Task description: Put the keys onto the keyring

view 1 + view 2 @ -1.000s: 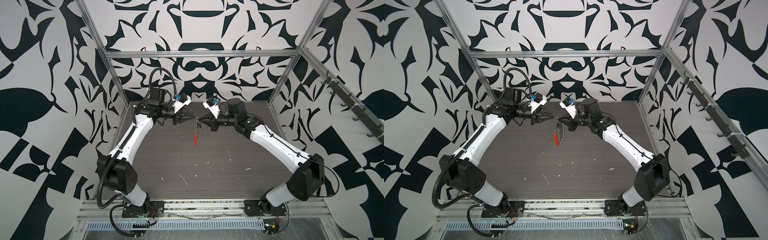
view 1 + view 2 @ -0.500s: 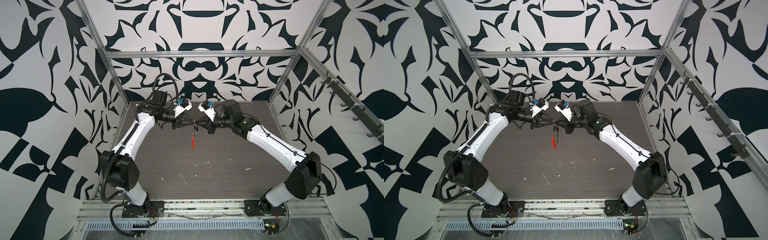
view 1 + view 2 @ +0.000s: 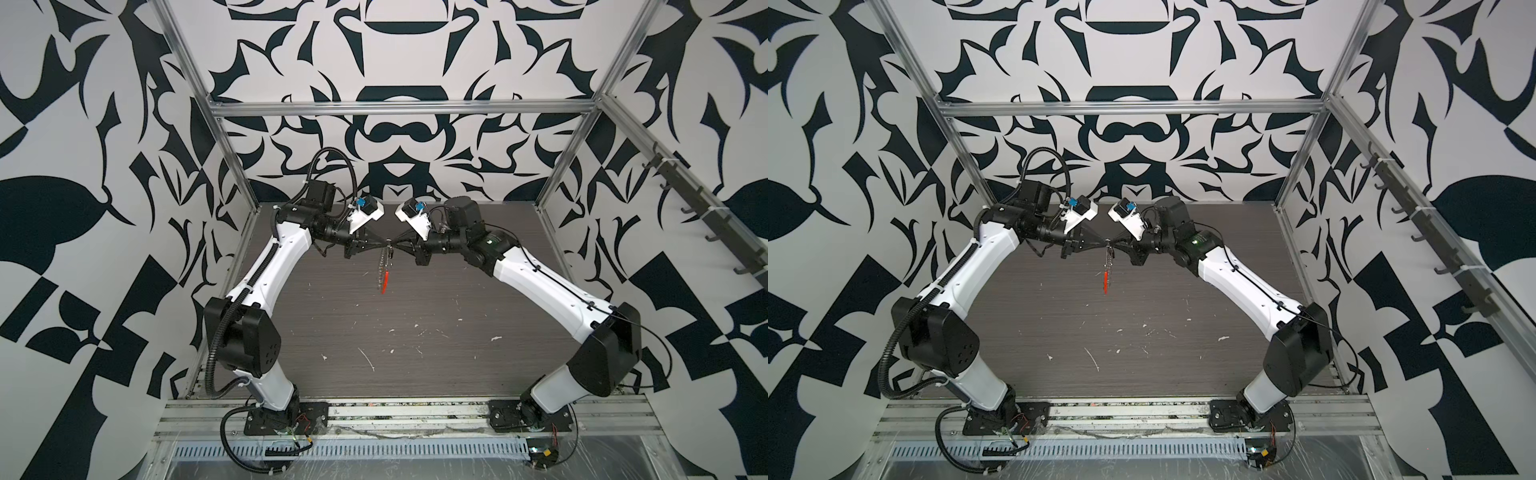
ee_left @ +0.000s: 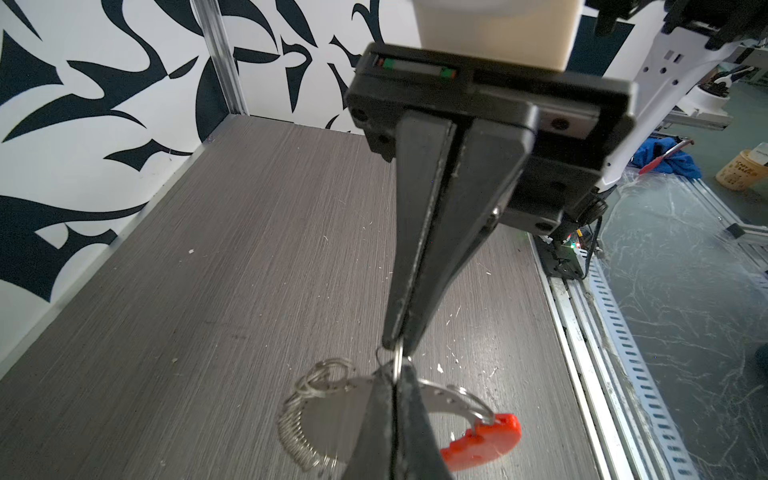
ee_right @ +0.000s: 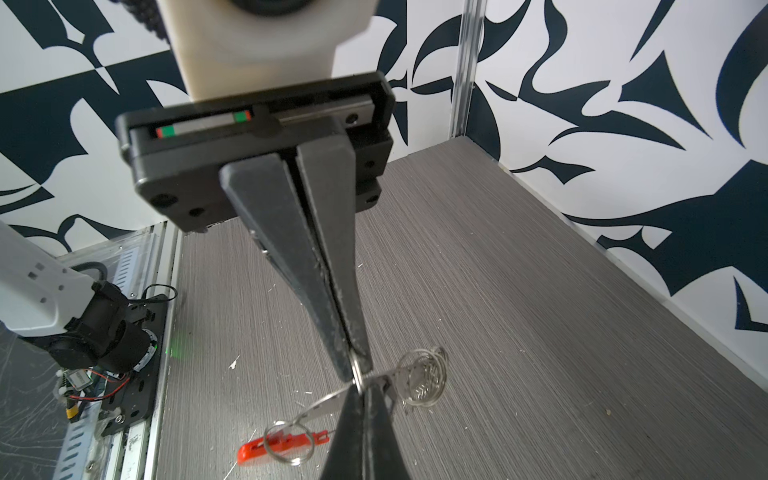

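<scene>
Counted: two arms, two grippers, one keyring, one table. Both raised above the grey wood-grain table (image 3: 415,357): left gripper (image 3: 380,249) and right gripper (image 3: 397,249), pointed straight at each other, fingertips meeting nose to nose in both top views.

On the right gripper (image 4: 397,343): jaws pressed flat together along the whole length, no gap, nipping one thin silver split ring (image 4: 398,355) at the very tip. On the left gripper (image 5: 355,365): jaws likewise fully closed, clamped on that same small ring from the opposite side. Nothing else in either grip.

One keyring (image 3: 385,270) dangling straight down from the meeting fingertips, clear of the table, directly beneath both grippers and between them. Edge-on and narrow from above: a thin silver streak ending in red.

Closer, from the wrists: one large silver-grey loop, made of a flat curved metal band (image 4: 440,399) pierced with a row of small holes. One orange-red segment (image 4: 482,440), chunky and bright, at the low end of the loop, farthest below the fingertips. Small silver split rings in plenty, too many and too overlapped for an exact count: a tight row (image 4: 297,432) like a coiled spring along the side of the loop away from the orange-red segment, a loose bunch (image 5: 424,378) just beside the fingertips, at least two more hooked close to the orange-red segment (image 5: 286,446). All rings thin, round, shiny.

Table scattered with small white flecks, well below the grippers.
</scene>
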Robot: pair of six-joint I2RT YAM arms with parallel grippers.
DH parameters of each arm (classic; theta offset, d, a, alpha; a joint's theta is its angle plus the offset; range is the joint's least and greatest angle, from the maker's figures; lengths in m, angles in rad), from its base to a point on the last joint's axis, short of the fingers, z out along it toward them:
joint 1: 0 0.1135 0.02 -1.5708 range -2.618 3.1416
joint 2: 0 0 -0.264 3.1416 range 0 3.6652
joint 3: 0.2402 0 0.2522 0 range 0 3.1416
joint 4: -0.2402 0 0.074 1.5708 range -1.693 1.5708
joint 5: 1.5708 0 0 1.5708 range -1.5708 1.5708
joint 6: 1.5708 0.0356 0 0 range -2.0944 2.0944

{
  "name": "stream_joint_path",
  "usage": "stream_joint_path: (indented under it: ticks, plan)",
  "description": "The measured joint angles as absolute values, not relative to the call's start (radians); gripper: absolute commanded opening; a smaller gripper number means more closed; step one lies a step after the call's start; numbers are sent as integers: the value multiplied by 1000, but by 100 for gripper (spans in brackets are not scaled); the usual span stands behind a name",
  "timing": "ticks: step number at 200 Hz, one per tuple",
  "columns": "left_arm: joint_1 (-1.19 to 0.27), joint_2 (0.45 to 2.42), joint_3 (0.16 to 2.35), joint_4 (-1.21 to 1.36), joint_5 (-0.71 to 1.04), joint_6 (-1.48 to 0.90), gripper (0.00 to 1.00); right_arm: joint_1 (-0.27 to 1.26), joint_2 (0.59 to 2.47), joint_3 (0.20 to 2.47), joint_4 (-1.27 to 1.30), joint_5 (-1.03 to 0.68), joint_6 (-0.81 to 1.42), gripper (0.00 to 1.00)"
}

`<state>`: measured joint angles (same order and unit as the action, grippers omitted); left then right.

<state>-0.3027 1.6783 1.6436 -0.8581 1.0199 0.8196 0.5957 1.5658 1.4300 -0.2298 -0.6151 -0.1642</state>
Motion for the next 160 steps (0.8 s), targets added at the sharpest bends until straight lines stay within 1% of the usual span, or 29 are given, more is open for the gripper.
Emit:
stream_joint_path:
  ticks: [17,28,39,50,57,78,105,133,160]
  plan:
    - [-297,1678,1636,-822,1045,772,0,598,1560,1431,-223,-589,-157,0]
    - [-294,1668,1599,-745,1076,723,0,597,1549,1430,-215,-563,-147,8]
    - [-294,1641,1522,-615,1114,637,0,592,1531,1414,-201,-548,-126,16]
    - [-294,1607,1433,-475,1128,537,0,582,1505,1388,-178,-551,-94,22]
    - [-294,1587,1373,-369,1135,460,0,568,1489,1374,-155,-562,-67,23]
    - [-294,1560,1250,-73,1142,242,0,496,1458,1346,-52,-630,36,25]
    - [-295,1557,1166,292,1133,-26,0,422,1465,1326,100,-708,175,25]
    - [-295,1562,1094,712,1097,-323,0,416,1499,1325,208,-780,285,27]
    - [-295,1605,1087,1061,1055,-574,0,421,1542,1326,287,-844,376,30]
